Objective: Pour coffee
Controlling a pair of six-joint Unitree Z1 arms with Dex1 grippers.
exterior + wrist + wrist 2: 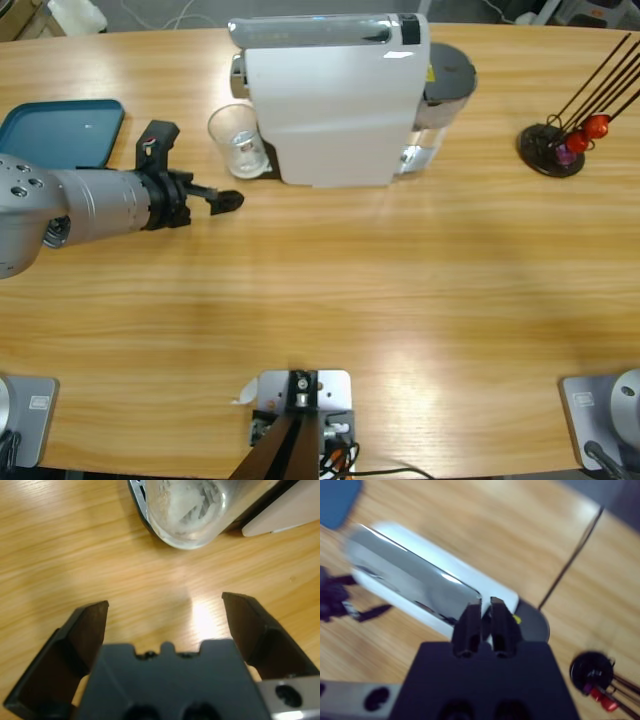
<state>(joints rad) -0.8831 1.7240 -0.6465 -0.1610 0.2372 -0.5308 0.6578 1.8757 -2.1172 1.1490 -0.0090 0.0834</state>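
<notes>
The left gripper (pixel 165 610) has its jaws spread wide over bare table (pixel 75 555), holding nothing, near the clear tumbler (pixel 185 510) beside the white coffee machine (pixel 335 105). The right gripper (pixel 482 622), jaws together and empty, hangs away from that machine. No coffee or legible writing is discernible.

I'm scanning everything here and no lettering, brand or number is readable. There's a small yellow sticker (pixel 432 73) on the coffee machine (pixel 330 100), but I can't read it.
</notes>
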